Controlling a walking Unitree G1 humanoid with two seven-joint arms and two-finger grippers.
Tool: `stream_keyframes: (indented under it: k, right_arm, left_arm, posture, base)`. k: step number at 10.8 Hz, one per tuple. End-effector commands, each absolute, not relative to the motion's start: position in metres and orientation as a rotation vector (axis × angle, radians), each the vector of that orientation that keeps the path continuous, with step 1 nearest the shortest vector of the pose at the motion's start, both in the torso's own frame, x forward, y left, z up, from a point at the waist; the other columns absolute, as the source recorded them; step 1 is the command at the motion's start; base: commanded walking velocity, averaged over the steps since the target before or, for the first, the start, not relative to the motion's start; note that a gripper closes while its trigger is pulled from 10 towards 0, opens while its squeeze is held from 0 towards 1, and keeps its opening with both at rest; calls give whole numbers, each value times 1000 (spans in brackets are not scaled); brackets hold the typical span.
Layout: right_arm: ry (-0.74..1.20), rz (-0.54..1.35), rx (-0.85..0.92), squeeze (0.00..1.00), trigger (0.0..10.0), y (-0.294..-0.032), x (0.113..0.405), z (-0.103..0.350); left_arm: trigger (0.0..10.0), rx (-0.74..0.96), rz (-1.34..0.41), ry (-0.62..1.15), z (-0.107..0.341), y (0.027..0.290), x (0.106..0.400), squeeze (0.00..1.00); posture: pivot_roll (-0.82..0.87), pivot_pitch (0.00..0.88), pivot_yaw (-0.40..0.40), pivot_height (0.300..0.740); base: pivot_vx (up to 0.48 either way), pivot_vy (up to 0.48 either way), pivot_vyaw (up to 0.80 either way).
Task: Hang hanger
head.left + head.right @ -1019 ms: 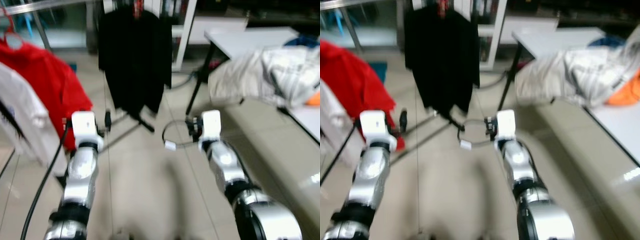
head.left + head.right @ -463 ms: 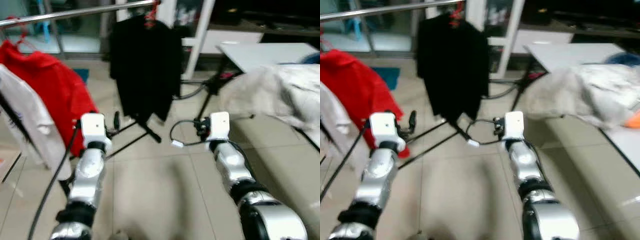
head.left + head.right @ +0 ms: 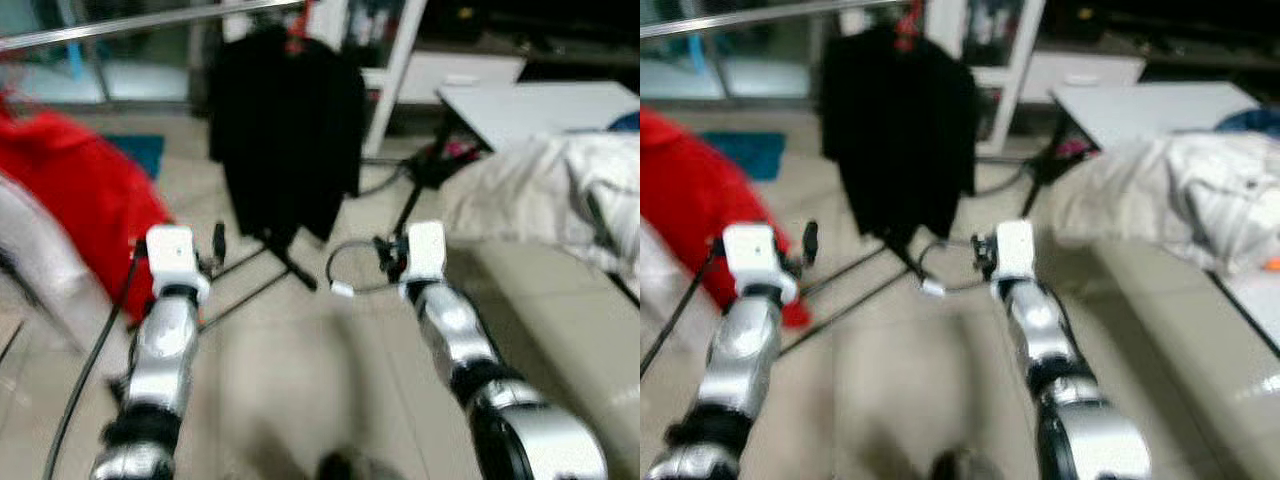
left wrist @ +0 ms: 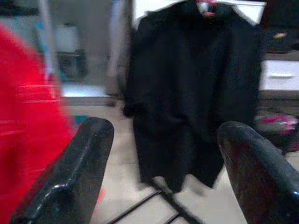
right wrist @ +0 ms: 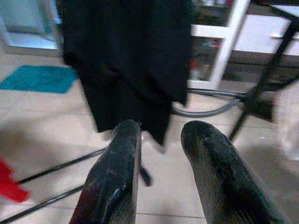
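Risk: left gripper [image 4: 161, 172] wide open, empty; right gripper [image 5: 161, 175] slightly parted, empty; blurred approach may snag hanging black garment [image 3: 285, 130] on far silver metal rail [image 3: 150, 20].

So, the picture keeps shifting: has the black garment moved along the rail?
No. The black garment hangs just left of the white post, as before; the camera moved.

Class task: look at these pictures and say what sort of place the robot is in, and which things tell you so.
Probably a home laundry or drying corner: a black garment and red garment hang on a rail, and clothes are heaped on a white table.
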State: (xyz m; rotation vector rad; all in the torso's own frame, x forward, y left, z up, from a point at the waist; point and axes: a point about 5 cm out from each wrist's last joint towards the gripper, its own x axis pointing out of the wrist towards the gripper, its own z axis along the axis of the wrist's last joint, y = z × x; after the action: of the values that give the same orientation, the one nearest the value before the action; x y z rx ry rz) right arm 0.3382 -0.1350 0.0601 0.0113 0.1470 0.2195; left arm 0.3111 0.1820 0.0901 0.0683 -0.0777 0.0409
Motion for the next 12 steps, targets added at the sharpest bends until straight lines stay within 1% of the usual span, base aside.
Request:
stream_keyframes:
  k: [1, 7, 8, 9, 10, 11, 12]
  right_arm:
    - [119, 212, 26, 0, 10000, -134, 342, 67]
    - [119, 195, 30, 0, 10000, -136, 341, 65]
    - [66, 138, 55, 0, 10000, -145, 344, 74]
    - [-40, 89, 59, 0, 10000, -161, 347, 92]
    - [-93, 42, 49, 0, 10000, -180, 342, 100]
    - [-87, 28, 44, 0, 10000, -188, 335, 95]
    - [-31, 16, 49, 0, 10000, -190, 324, 79]
  left_arm:
    - [10000, 83, 27, -81, 91, 182, 311, 0]
    - [10000, 140, -10, -92, 94, 181, 312, 0]
    - [10000, 207, -50, -137, 108, 181, 315, 0]
    - [10000, 238, -93, -188, 128, 179, 318, 0]
    - [10000, 262, -135, -218, 142, 174, 318, 0]
    - [10000, 257, -161, -217, 144, 171, 316, 0]
    - [10000, 224, -153, -200, 140, 169, 312, 0]
  posture:
    - [39, 67, -98, 740]
    - [36, 71, -90, 740]
    - [47, 76, -85, 740]
    - [57, 72, -77, 740]
    - [64, 68, -72, 740]
    - [68, 62, -66, 740]
    - [63, 57, -58, 740]
  base:
    - [480, 0, 0]
    - [480, 0, 0]
    - [480, 0, 0]
    - [480, 0, 0]
    - [480, 0, 0]
    - [480, 0, 0]
    - [480, 0, 0]
